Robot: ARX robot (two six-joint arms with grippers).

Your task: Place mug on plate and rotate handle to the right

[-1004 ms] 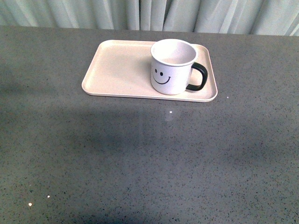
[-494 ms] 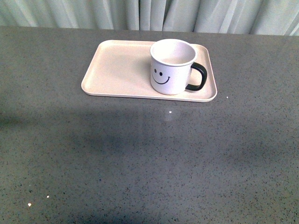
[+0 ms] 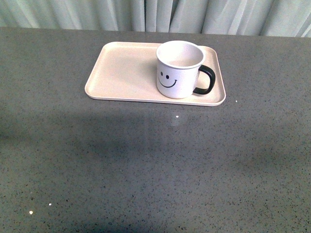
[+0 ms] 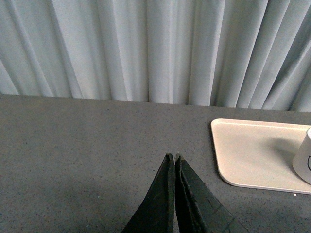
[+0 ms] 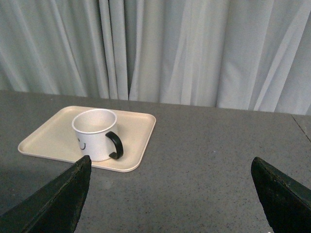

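Front view: the mug (image 3: 179,73) stands upright on the plate (image 3: 121,73), toward its 3 o'clock end, with the handle (image 3: 206,80) pointing to about 3 o'clock. The job looks finished.

Left wrist view: the left pincer (image 4: 174,158) is pressed together over the worktop (image 4: 73,145).

Right wrist view: the right pincer (image 5: 170,159) gapes wide, holding nothing. A new approach could clip the handle and spin the mug, or tip it over the plate's rim.
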